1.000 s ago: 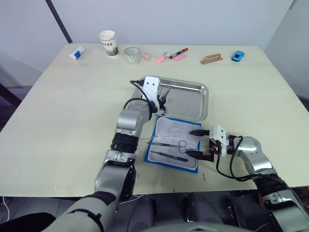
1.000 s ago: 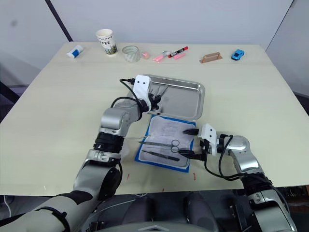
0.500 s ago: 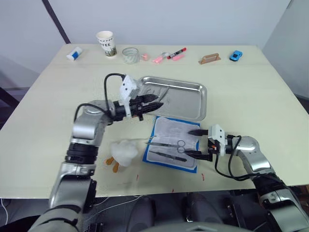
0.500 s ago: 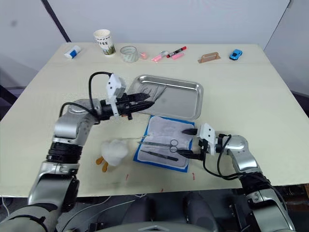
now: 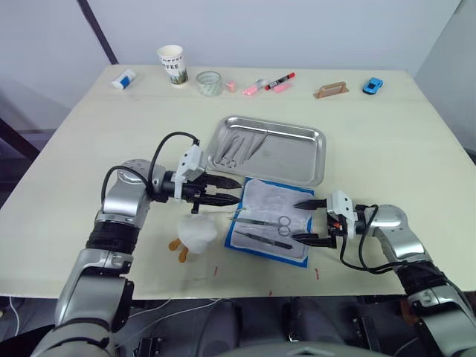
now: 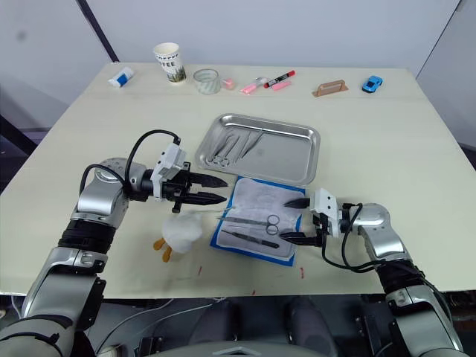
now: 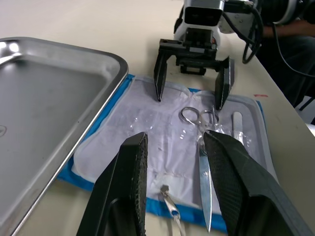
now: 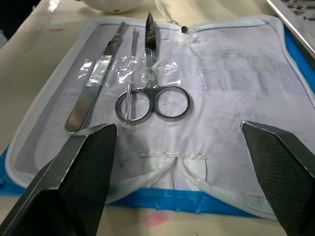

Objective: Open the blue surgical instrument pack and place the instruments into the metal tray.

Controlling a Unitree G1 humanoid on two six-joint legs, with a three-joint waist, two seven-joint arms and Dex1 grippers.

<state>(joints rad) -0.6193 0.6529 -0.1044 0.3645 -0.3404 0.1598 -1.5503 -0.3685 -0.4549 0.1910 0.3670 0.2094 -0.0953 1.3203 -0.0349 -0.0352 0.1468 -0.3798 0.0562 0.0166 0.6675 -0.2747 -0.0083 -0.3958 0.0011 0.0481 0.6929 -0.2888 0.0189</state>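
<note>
The blue surgical instrument pack (image 5: 245, 245) lies open in front of the metal tray (image 5: 297, 156), pale lining up. Scissors (image 8: 152, 93), a flat silver handle (image 8: 96, 83) and a thin probe (image 8: 130, 83) rest on the lining. Some slim silver instruments (image 5: 236, 146) lie in the tray's left end. My left gripper (image 5: 236, 190) hovers open and empty at the pack's left edge, pointing right. My right gripper (image 5: 297, 221) stands wide open and empty at the pack's right edge, its fingers (image 7: 158, 81) pointing at the scissors' rings.
A white crumpled lump with orange bits (image 5: 195, 234) lies just left of the pack, under my left gripper. Along the far table edge stand a paper cup (image 5: 171, 63), a clear roll (image 5: 209, 82), a red-capped marker (image 5: 280, 80), a brown block (image 5: 331, 90) and a blue toy car (image 5: 372, 85).
My left arm has swung back from over the tray's left end, toward me, to the pack's left edge. The white lump now shows. The right gripper has stayed put.
</note>
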